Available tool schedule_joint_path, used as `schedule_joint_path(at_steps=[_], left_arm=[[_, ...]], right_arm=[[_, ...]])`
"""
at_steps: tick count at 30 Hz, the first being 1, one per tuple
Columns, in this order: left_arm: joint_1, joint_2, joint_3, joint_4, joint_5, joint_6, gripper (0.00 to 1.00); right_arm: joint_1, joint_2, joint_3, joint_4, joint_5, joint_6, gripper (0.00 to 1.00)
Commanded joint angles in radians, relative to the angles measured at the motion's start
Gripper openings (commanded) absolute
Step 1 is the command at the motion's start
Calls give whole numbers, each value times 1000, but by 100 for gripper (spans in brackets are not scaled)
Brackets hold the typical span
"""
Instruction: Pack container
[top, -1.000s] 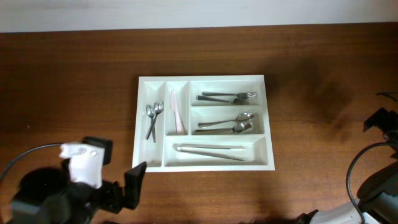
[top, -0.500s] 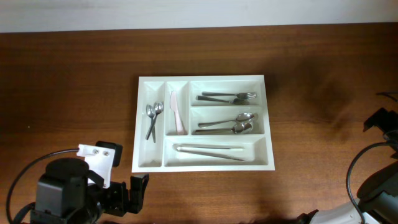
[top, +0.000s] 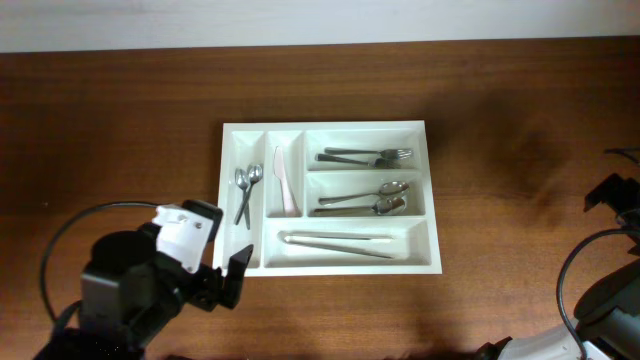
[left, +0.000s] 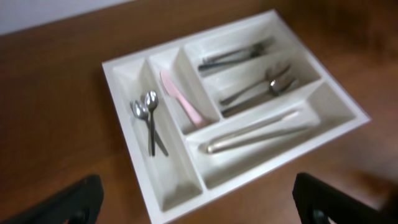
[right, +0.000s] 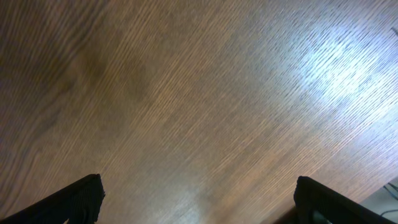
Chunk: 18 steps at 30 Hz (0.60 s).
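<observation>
The container (top: 325, 127) is a white five-compartment tray in the middle of the wooden table. It holds two small spoons (top: 246, 180), a pale pink knife (top: 283, 180), forks (top: 365, 156), larger spoons (top: 365, 200) and long tongs (top: 337, 243). My left gripper (top: 225, 280) hovers open at the tray's front left corner with nothing between its fingers. In the left wrist view the container (left: 227, 187) fills the frame above the open left gripper (left: 199, 199). My right gripper (right: 199, 199) is open over bare wood, far from the tray.
Parts of the right arm (top: 612, 192) and its cables (top: 575, 280) sit at the table's right edge. A cable (top: 60, 240) loops around the left arm at the front left. The table's far edge meets a pale wall.
The left arm has swung from the front left corner of the table to the right and away from me, up to the tray's front left corner. The right arm has not moved.
</observation>
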Motion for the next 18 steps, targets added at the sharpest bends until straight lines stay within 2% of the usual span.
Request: schedule_joint_path(at_steps=[1,9,12,18], left_arm=[[18,-80,-140,126,-6,44,99],[87,-325,-499,559,-6,43,99],[119,-417,-595,624,-7,44,99],[170,-561,-723,648,-11,44,99]], right_arm=[[3,5,-5,0,-3,1,99],[3,5,-5,0,-3,1,99],[3,5,-5,0,-3,1,99],[3,5,-5,0,-3,1,99]])
